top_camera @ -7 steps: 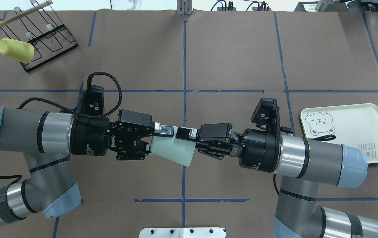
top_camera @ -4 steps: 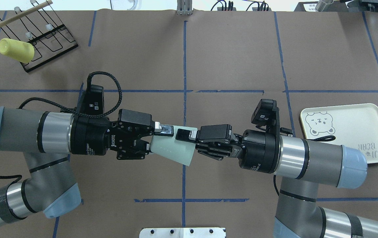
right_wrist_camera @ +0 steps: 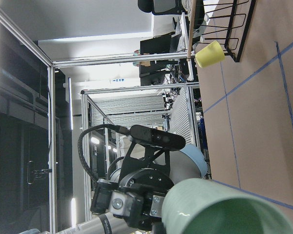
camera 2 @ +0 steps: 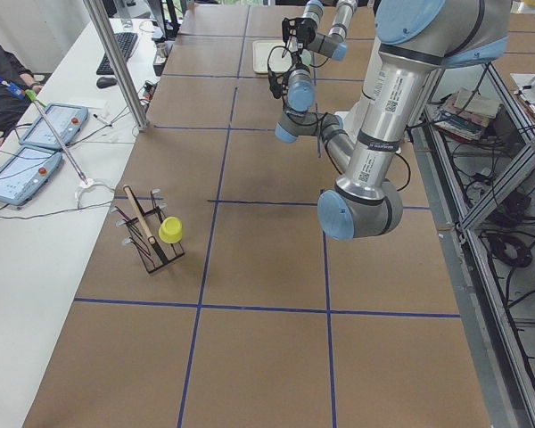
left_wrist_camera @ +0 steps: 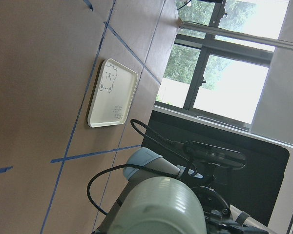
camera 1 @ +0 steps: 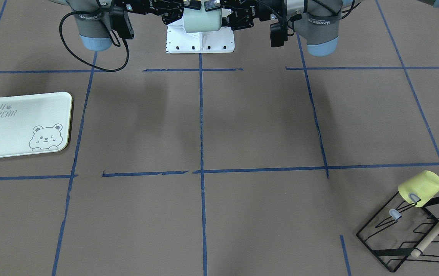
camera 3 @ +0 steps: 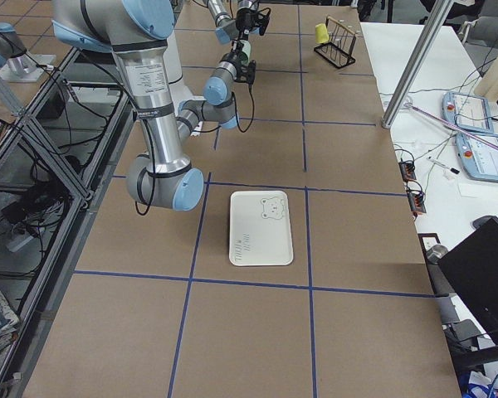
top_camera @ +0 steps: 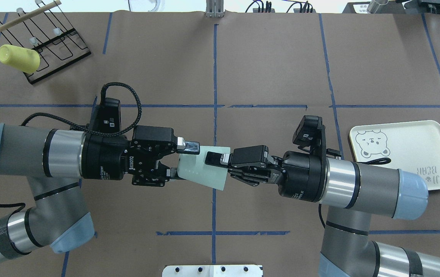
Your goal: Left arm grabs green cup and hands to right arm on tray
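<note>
The green cup hangs on its side in mid-air between the two arms, above the table's centre; it also shows in the front view. My left gripper is at the cup's narrow base with its jaws spread apart, and its fingers stand clear of the cup. My right gripper is shut on the cup's wide rim end, one finger lying over the wall. The left wrist view shows the cup's base, the right wrist view its rim. The tray lies on the table beyond the right arm.
A yellow cup hangs on a black wire rack at the far left corner. A white mounting plate sits at the near table edge. The tray holds nothing. Blue tape lines cross the brown table.
My left gripper has opened and let go of the green cup's base. The right gripper keeps hold of the cup, which has tilted a little.
</note>
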`<state>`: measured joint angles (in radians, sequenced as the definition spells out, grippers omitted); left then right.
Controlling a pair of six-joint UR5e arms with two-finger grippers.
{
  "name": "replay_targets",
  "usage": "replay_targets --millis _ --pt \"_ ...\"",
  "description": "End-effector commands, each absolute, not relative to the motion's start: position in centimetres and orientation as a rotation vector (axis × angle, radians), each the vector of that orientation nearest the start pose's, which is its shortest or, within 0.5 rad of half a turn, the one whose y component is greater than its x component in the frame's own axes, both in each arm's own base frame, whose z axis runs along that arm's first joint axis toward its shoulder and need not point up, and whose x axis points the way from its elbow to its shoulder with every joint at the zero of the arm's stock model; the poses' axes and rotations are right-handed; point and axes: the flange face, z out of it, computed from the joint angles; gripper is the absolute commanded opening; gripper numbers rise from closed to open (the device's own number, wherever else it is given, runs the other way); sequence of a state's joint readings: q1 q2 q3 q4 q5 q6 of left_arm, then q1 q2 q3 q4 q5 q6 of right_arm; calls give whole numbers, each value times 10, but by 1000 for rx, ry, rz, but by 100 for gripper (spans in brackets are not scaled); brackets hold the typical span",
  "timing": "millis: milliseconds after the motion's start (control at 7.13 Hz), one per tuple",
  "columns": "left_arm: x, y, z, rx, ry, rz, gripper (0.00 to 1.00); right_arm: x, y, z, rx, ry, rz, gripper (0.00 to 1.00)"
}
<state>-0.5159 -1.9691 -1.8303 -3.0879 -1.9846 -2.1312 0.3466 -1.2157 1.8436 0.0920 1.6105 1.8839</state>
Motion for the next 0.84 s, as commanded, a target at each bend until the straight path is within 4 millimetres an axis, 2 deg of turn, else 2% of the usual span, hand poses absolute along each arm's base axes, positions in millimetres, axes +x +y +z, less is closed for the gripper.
replay_targets --millis 0,280,421,561,701 --pt "381 -330 180 -258 2113 -216 100 -400 -282 189 18 -2313 293 0" --pt "392 -348 195 -202 2095 -306 100 -400 -282 189 18 -2313 293 0" --pt "392 -366 204 -156 2074 -353 100 -401 -282 191 18 -2309 293 0" --pt "388 -393 216 -116 2020 -420 100 -401 -282 195 18 -2295 298 0" --pt "382 -424 220 -81 1918 -516 100 -403 -281 208 7 -2250 293 0"
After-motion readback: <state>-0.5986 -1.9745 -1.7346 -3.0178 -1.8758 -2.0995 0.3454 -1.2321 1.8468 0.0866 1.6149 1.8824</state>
